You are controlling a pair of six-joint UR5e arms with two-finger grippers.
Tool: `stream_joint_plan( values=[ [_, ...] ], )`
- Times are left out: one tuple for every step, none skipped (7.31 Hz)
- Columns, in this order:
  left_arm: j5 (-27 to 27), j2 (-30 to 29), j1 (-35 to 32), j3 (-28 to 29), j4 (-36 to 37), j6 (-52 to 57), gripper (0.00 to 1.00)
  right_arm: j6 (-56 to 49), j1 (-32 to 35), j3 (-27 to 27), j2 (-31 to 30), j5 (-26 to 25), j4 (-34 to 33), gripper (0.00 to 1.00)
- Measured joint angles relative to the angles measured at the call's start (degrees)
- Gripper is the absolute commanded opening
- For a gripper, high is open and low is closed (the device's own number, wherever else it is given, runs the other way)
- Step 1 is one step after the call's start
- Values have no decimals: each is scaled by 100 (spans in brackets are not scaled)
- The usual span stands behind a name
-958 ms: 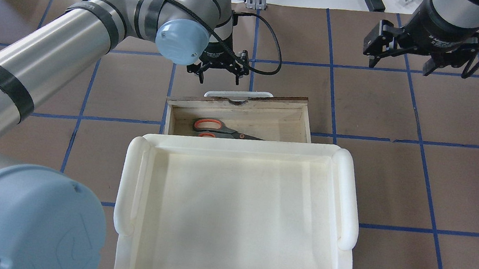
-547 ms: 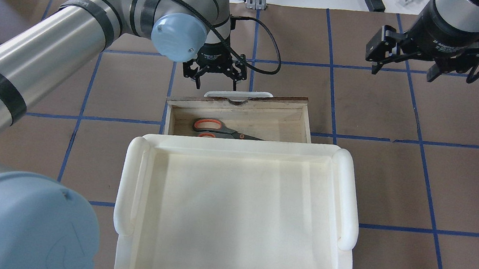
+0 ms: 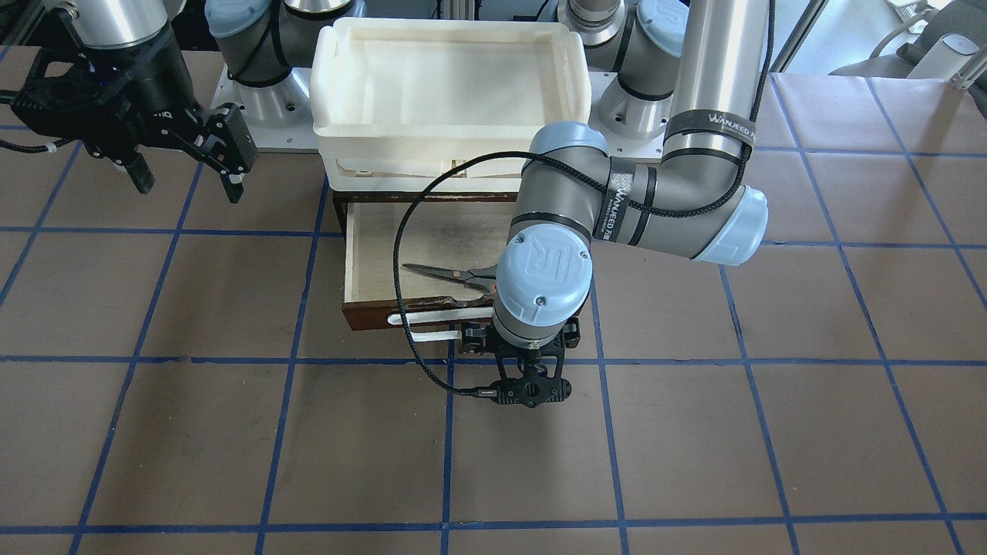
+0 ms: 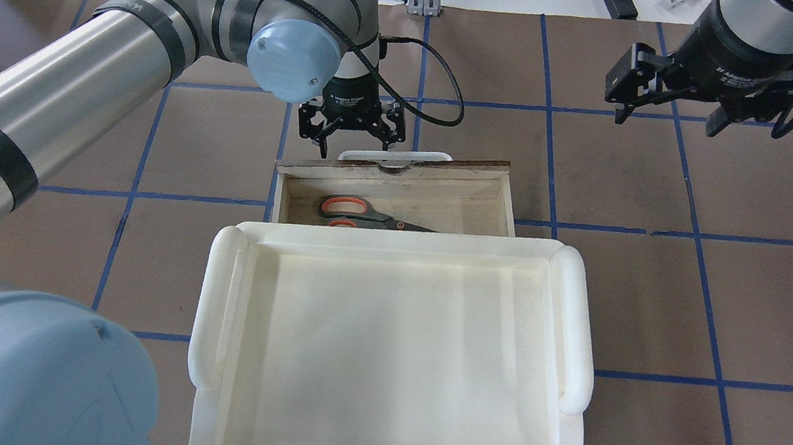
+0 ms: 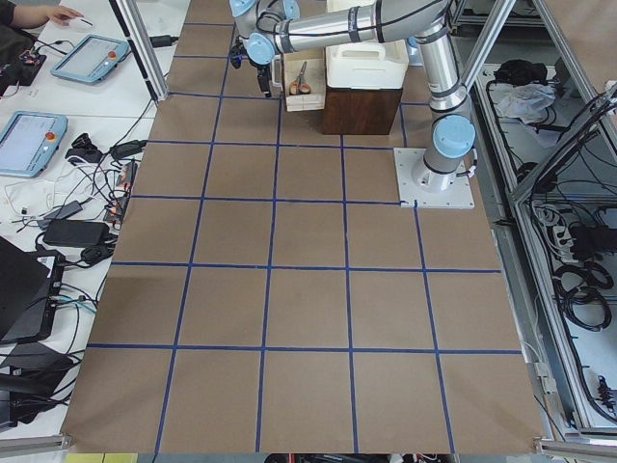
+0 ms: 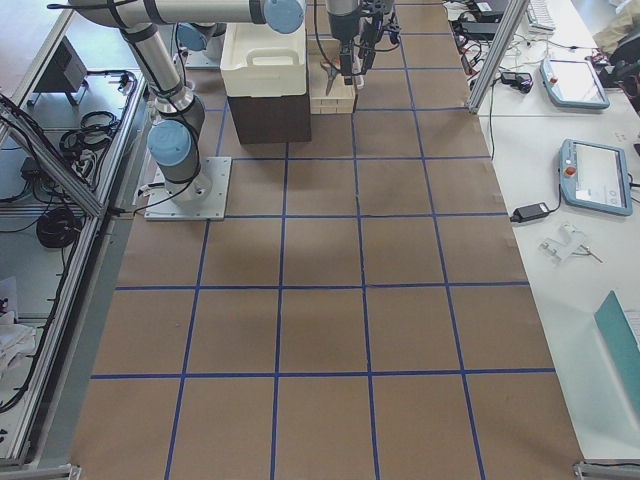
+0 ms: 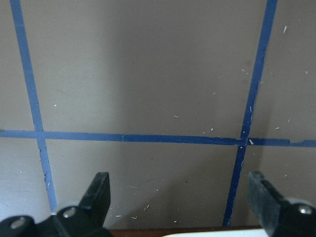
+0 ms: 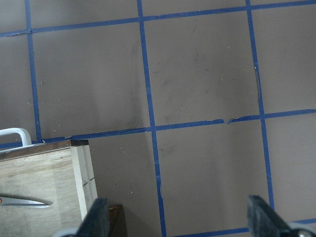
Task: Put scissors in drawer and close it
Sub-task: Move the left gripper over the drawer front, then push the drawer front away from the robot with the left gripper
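Note:
The dark wooden drawer (image 4: 448, 165) stands pulled out from under the white tray. Inside it the scissors (image 4: 368, 213) lie flat on the pale bottom, orange-lined handles to the view's left; from the front the scissors (image 3: 447, 274) show partly behind the left wrist. My left gripper (image 4: 354, 139) hangs open just beyond the drawer front, over the left part of the white bar handle (image 4: 395, 155), with nothing between its fingers (image 7: 98, 197). Far off to the right my right gripper (image 4: 700, 111) hovers open and empty; its camera catches the drawer's corner (image 8: 44, 182).
A large cream-white tray (image 4: 211, 306) sits on top of the cabinet, covering the drawer's rear part. Brown table paper with blue tape lines surrounds it. A black cable (image 3: 405, 293) loops from the left wrist over the drawer front.
My left gripper has moved a little nearer the drawer's handle. The right arm barely moved. Scissors and drawer have not moved.

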Motion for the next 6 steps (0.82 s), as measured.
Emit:
stream_joint_plan(
  values=[
    [-4, 12, -6, -4, -74, -17, 100, 0, 0, 0, 8, 15, -4, 100],
    [-5, 20, -17, -7, -154, -72, 100, 0, 0, 0, 17, 29, -6, 100],
    [-7, 25, -35, -12, -237, -178, 100, 0, 0, 3, 20, 30, -7, 100],
    [-14, 28, -48, -16, -316, -255, 100, 0, 0, 5, 23, 26, -9, 100],
    [-30, 27, -51, -18, -371, -295, 100, 0, 0, 5, 24, 18, -13, 100],
    [-37, 30, -52, -19, -433, -315, 100, 5, 0, 5, 20, 16, -15, 100]
  ],
)
